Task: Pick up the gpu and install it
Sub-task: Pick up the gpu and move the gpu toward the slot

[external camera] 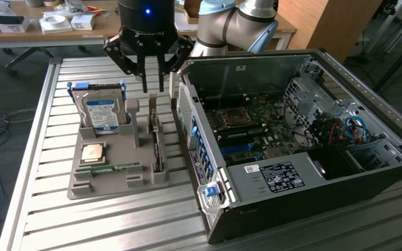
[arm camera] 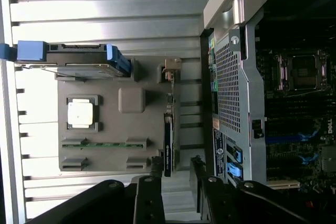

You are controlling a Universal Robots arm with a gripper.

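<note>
Grey holder (external camera: 117, 151), as I see it: hard drive (external camera: 102, 112) upright, processor chip (external camera: 92, 152) lying flat, memory stick (external camera: 107, 168) on edge, gpu (external camera: 156, 141) on edge in the slot nearest the open computer case (external camera: 271, 209). My gripper (external camera: 155, 90) hangs just above one end of the gpu, fingers apart, gripping nothing.
</note>
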